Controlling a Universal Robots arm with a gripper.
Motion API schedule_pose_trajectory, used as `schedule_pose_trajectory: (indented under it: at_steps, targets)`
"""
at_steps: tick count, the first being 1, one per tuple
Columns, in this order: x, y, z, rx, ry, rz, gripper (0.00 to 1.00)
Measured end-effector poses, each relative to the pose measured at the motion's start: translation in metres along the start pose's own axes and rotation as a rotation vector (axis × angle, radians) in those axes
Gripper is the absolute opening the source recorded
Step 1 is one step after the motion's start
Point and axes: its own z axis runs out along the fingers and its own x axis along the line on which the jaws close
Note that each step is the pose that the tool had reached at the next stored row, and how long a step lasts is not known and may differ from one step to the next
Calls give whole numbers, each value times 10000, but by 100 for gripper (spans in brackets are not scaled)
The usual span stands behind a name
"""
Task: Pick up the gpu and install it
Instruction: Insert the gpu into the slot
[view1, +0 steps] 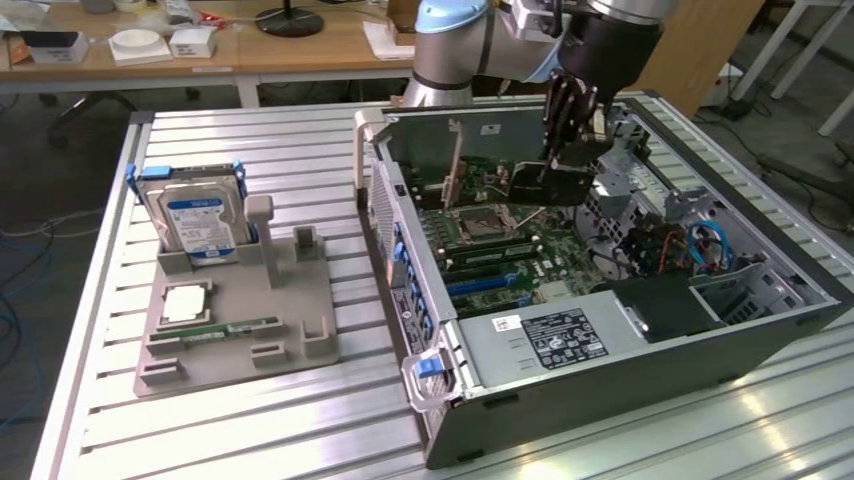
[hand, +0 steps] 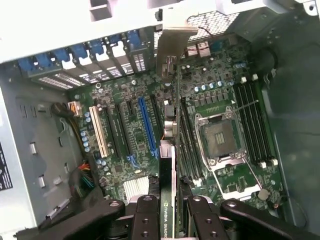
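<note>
The gpu (view1: 547, 185), a dark card with a silvery end bracket, hangs on edge inside the open computer case (view1: 627, 370), just above the motherboard (view1: 514, 255). My gripper (view1: 571, 140) comes down from above and is shut on the card's upper edge. In the wrist view the gpu (hand: 167, 175) runs edge-on away from my gripper (hand: 170, 217), one black finger on each side. Its bracket (hand: 175, 45) points toward the rear slot openings. The card hovers between the long blue slot (hand: 147, 125) and the processor socket (hand: 222, 137), apart from the board.
A grey fixture tray (view1: 307, 310) lies at the exterior view's left, holding an upright hard drive (view1: 200, 215), a processor (view1: 184, 302) and a memory stick (view1: 224, 329). The case holds a power supply (view1: 561, 335) and cable bundles (view1: 681, 245). The table is slatted aluminium.
</note>
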Motion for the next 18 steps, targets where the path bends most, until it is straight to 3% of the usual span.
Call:
schedule_pose_trajectory:
  at_steps: [10, 18]
  targets:
    - [-3, -18, 71, 35, 30, -827, 26]
    - [-1, -24, 133, 91, 67, -1835, 26]
